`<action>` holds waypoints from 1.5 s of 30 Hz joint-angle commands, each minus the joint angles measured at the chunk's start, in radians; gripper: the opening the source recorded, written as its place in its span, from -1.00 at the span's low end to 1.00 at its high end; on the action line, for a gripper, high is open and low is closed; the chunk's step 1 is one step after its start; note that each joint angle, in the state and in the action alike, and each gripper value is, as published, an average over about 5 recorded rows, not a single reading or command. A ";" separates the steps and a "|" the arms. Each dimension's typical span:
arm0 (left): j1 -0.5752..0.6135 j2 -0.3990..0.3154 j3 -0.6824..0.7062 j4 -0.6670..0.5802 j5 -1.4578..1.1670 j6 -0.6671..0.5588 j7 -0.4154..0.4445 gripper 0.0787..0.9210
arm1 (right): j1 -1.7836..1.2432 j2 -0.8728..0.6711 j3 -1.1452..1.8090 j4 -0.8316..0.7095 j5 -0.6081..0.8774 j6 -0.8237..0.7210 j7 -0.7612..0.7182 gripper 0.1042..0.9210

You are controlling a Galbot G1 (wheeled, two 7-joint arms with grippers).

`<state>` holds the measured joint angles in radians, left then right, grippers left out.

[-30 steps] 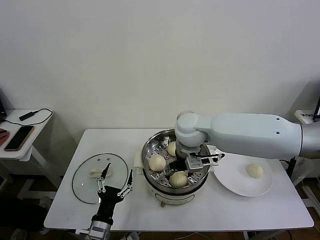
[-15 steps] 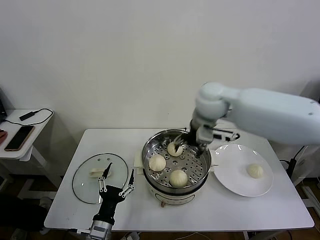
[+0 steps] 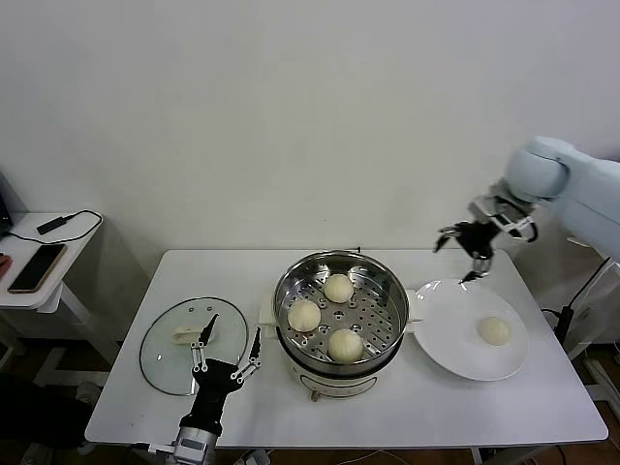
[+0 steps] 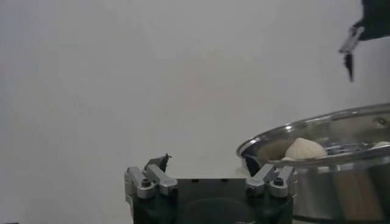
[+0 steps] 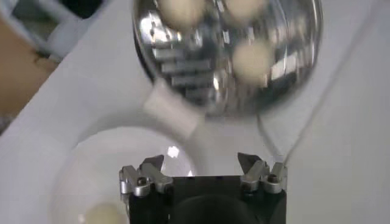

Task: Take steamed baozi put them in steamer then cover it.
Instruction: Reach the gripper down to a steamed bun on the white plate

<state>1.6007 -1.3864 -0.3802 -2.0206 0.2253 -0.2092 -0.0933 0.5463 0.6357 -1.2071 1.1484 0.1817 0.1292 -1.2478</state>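
We're seeing three smooth cream baozi (image 3: 338,288) sitting on the perforated tray inside the shiny steel steamer (image 3: 341,264). The fourth baozi (image 3: 495,330) is lying on the flat white plate (image 3: 449,335) right of the steamer. Right gripper (image 3: 467,255) is hovering above that plate, fingers apart, empty. Left gripper (image 3: 225,347) is idling left of the steamer, fingers apart, beside the round glass cover (image 3: 163,356) on the desk (image 3: 484,402).

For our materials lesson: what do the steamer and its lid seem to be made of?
Steamer: polished metal, likely stainless steel, judging by its mirror-like reflections. Lid: clear, probably glass, as the table shows through it; its handle looks like cream plastic.
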 commanded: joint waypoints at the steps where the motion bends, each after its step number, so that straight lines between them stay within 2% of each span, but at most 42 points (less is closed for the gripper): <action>1: 0.002 0.000 0.000 -0.003 0.001 0.002 -0.001 0.77 | -0.203 -0.059 0.073 -0.253 -0.004 -0.057 0.048 0.76; 7: 0.006 0.000 -0.004 -0.001 0.001 0.002 -0.001 0.77 | -0.348 -0.007 0.181 -0.359 -0.068 -0.041 0.085 0.76; 15: 0.010 0.001 -0.009 0.002 0.001 0.001 -0.001 0.77 | -0.455 0.051 0.252 -0.423 -0.119 -0.035 0.105 0.76; 35: 0.008 -0.002 -0.015 0.012 0.001 -0.002 -0.001 0.77 | -0.495 0.106 0.298 -0.486 -0.134 -0.033 0.125 0.76; 45: 0.007 -0.002 -0.015 0.011 0.001 -0.002 -0.002 0.77 | -0.476 0.106 0.290 -0.477 -0.117 -0.035 0.123 0.40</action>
<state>1.6084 -1.3887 -0.3951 -2.0077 0.2264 -0.2111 -0.0952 0.0707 0.7385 -0.9194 0.6748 0.0611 0.0939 -1.1274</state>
